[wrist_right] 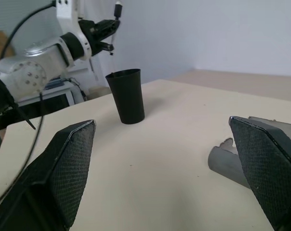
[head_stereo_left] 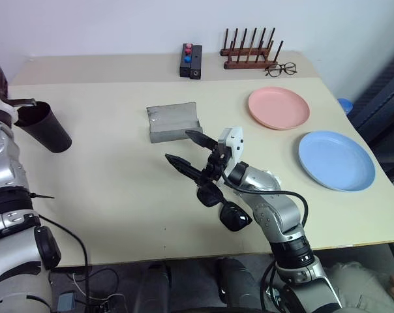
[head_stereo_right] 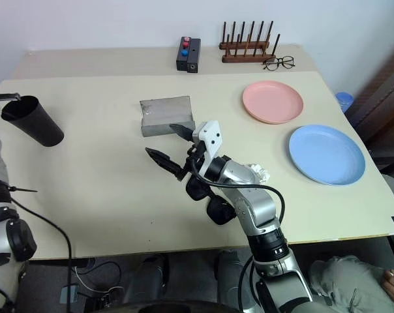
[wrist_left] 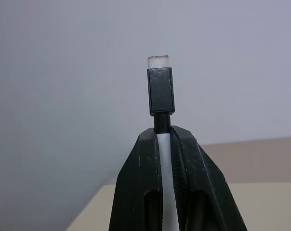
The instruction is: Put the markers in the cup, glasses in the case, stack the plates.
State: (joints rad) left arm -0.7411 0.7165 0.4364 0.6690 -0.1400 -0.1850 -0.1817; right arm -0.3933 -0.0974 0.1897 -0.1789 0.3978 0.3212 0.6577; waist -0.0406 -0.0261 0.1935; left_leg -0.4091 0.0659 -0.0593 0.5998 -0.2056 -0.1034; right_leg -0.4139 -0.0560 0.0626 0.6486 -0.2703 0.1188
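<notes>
The black cup (head_stereo_left: 45, 127) stands upright at the table's left side. My left gripper (wrist_right: 109, 26) hovers above its rim, shut on the white marker (wrist_left: 165, 159), whose black end (wrist_left: 161, 91) sticks up past the fingertips. My right gripper (head_stereo_left: 177, 146) stands open over the table's middle with nothing between its fingers. The black sunglasses (head_stereo_left: 229, 212) lie under that arm near the front edge, partly hidden by it. Just beyond the right gripper sits the grey case (head_stereo_left: 174, 122), open. At the right lie the pink plate (head_stereo_left: 278, 107) and the blue plate (head_stereo_left: 336, 160), side by side and apart.
Along the table's back stand a small black box with red and blue buttons (head_stereo_left: 191, 60) and a wooden peg rack (head_stereo_left: 250, 52), with wire-framed eyeglasses (head_stereo_left: 280, 68) beside it. A person's hand (head_stereo_right: 393, 280) shows off the table's front right corner.
</notes>
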